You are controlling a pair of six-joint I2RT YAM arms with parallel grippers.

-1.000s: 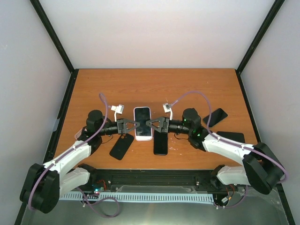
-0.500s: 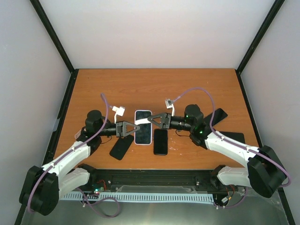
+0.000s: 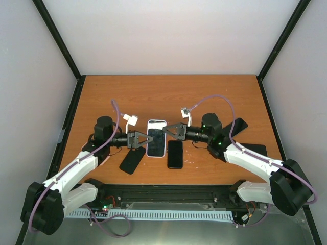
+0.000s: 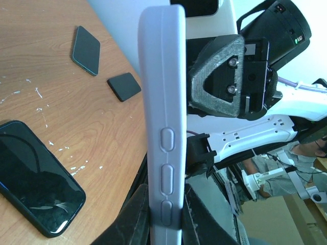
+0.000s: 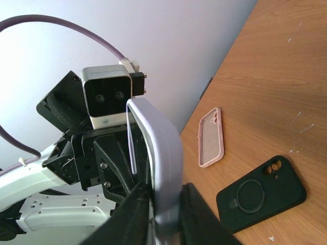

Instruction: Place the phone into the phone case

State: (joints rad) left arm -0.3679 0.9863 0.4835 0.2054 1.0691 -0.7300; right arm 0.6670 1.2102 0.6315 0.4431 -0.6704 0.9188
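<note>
We list: pale case, pinched along one long edge by the left tool and along the other by the right tool; a phone sits inside. Black phone, flat on the worktop, just beside it. Black case, near the left tool. Pink case, seen best from the right wrist. Another phone, partly behind the right arm.

The case looks like smooth matt plastic. The black phone has a glossy face, and the desk is scuffed wood grain.
</note>
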